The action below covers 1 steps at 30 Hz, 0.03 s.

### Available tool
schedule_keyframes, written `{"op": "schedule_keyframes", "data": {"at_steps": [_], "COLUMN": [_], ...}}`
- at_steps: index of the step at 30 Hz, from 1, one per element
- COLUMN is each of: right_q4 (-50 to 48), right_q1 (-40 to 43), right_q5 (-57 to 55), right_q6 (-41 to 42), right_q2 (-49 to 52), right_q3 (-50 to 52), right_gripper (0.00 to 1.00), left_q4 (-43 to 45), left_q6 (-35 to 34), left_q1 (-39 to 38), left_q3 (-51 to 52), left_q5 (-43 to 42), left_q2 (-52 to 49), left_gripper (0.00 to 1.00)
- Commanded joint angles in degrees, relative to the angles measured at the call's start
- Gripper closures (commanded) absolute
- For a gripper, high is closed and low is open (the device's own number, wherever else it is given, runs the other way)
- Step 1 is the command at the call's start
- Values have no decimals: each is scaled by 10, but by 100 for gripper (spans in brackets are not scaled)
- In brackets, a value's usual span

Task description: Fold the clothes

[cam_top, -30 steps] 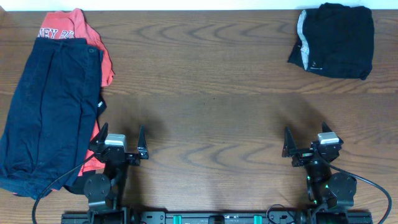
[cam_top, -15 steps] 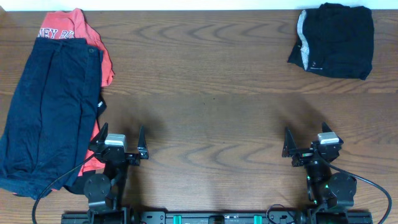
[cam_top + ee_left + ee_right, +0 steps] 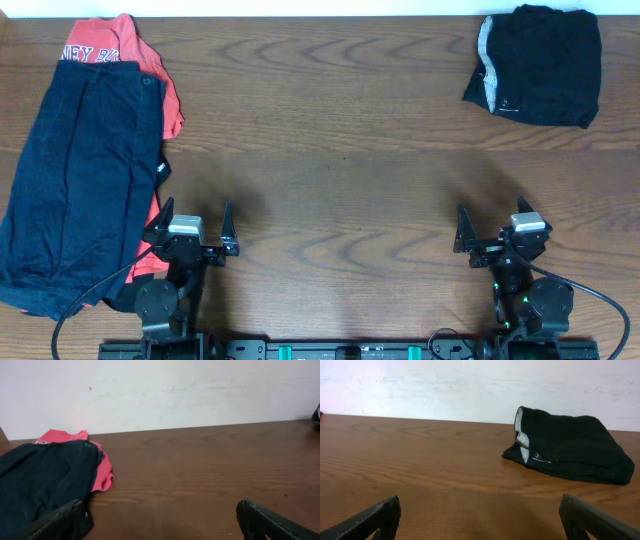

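Your left gripper and right gripper stand wide open and empty at the near edge of the brown wooden table. Navy-blue fabric shorts cover a coral-red lettered tee on its left side; a black garment with pale grey strip lies at its far-right corner.

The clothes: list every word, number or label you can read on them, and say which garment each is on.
"NEY 24": white lettering on the red tee, partly covered by the navy shorts; the last characters are uncertain.
White tag at the shorts' right edge: too small to read.
Pale label at the black garment's grey edge: too blurred to read.
No other text shows on them.
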<state>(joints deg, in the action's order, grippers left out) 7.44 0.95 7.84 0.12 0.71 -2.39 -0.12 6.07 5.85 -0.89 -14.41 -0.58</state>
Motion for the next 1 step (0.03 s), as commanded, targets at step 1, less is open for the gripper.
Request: {"op": "schedule_keyframes", "data": {"at_steps": [1], "right_q4": [-2], "right_q1": [6], "right_q5": [-5], "right_q6": [-9], "right_q2": [-3], "right_q3": [4], "right_gripper": [1], "left_q4": [-26], "left_q6": [3], "left_q1": [2], "left_q3": [7], "left_q5": [-4], "left_q2": [3], "left_gripper": [2]}}
